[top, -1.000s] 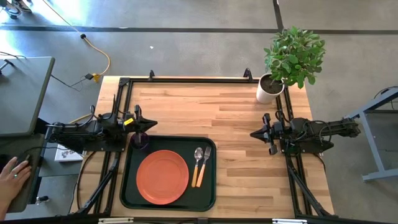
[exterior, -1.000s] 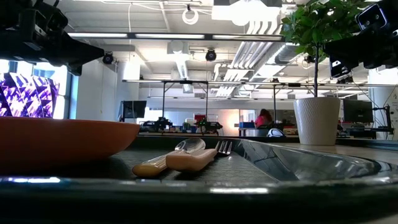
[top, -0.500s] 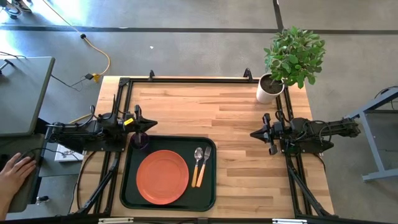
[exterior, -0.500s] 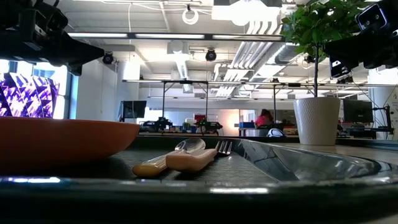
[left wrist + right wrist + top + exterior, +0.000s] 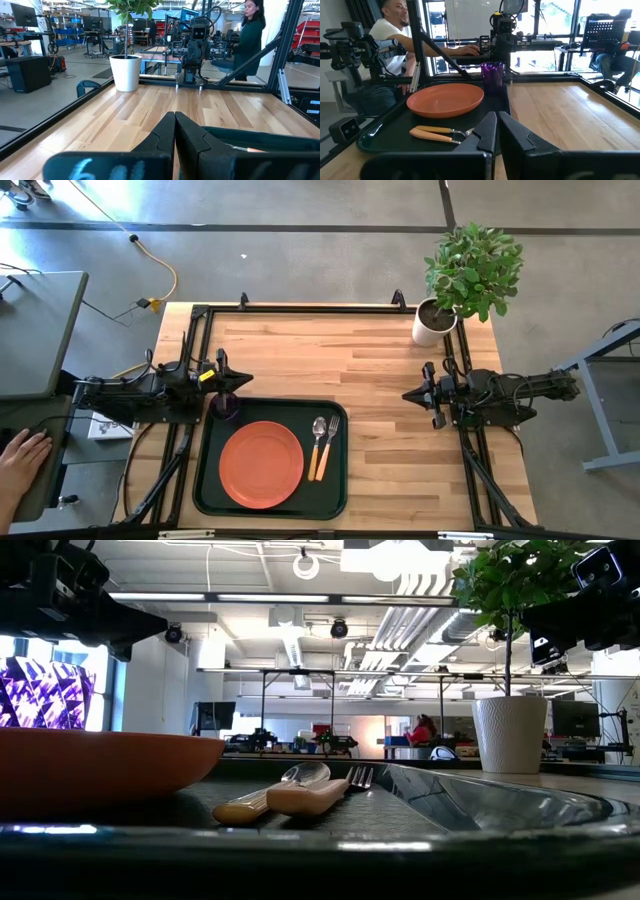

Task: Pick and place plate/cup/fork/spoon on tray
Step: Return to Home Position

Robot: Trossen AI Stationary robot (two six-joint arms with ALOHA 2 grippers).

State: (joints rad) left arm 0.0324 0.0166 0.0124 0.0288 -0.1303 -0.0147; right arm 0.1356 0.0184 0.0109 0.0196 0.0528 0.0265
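Observation:
The dark tray lies at the table's near left. On it rest the orange-red plate, the purple cup upright at its far left corner, and the spoon and fork side by side right of the plate. They also show in the right wrist view: plate, cup, cutlery. My left gripper is shut and empty just beyond the cup. My right gripper is shut and empty at the table's right.
A white pot with a green plant stands at the far right corner. Bare wood lies between the tray and my right arm. A person's hand rests off the table's left; a person sits beyond the table in the right wrist view.

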